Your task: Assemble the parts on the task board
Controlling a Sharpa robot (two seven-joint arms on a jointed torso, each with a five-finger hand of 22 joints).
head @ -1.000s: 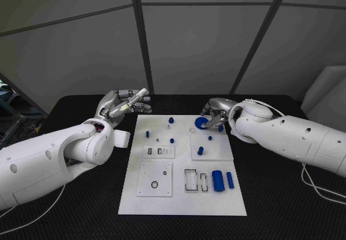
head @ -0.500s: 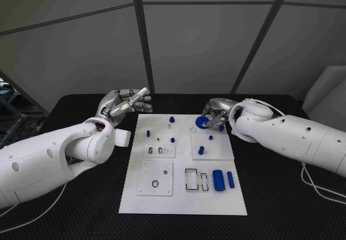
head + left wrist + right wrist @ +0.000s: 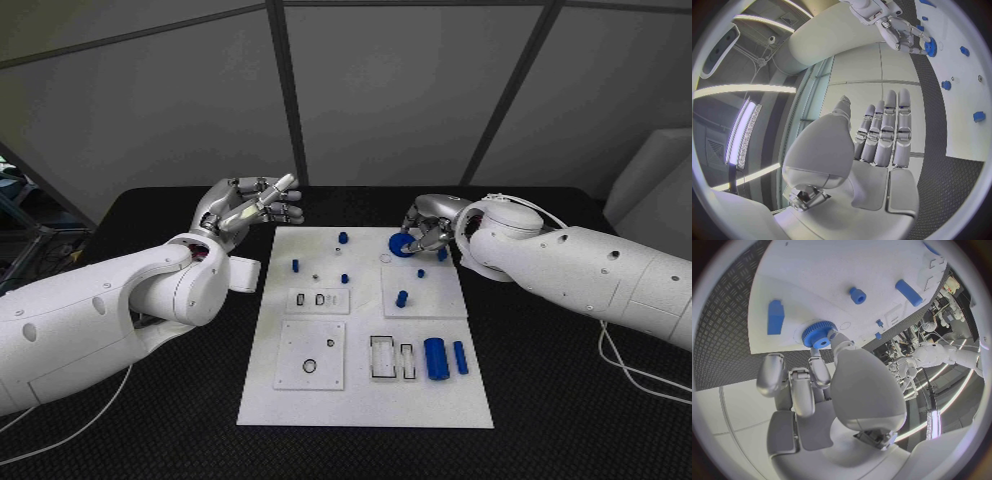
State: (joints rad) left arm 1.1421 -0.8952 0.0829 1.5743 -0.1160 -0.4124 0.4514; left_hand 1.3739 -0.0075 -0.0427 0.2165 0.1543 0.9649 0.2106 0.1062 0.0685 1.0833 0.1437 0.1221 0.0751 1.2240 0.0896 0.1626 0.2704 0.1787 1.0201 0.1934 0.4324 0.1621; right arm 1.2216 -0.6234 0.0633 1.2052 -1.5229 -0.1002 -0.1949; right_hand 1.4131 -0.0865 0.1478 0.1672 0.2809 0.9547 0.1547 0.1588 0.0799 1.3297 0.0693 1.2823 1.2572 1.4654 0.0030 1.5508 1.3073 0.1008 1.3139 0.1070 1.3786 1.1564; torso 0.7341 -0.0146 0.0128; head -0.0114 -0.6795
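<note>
- Head view: your left robot hand (image 3: pixel 254 206) is raised just off the far left corner of the task board (image 3: pixel 366 400), above the black tabletop (image 3: pixel 577 400); it holds nothing and its fingers are stretched out side by side.
- In the left wrist view you see those fingers (image 3: pixel 887 130) straight, touching nothing, with the board's edge off to one side.
- On the board, small blue pegs (image 3: pixel 343 238) stand in the far half, and two blue cylinders (image 3: pixel 436 360) lie side by side near the right edge in the near half.
- Your right robot hand (image 3: pixel 430 228) sits at the board's far right area, its fingertips pinching a blue gear (image 3: pixel 402 245).
- In the right wrist view, the blue gear (image 3: pixel 819 334) rests at the board's surface, just beside a blue block (image 3: pixel 776 316).
</note>
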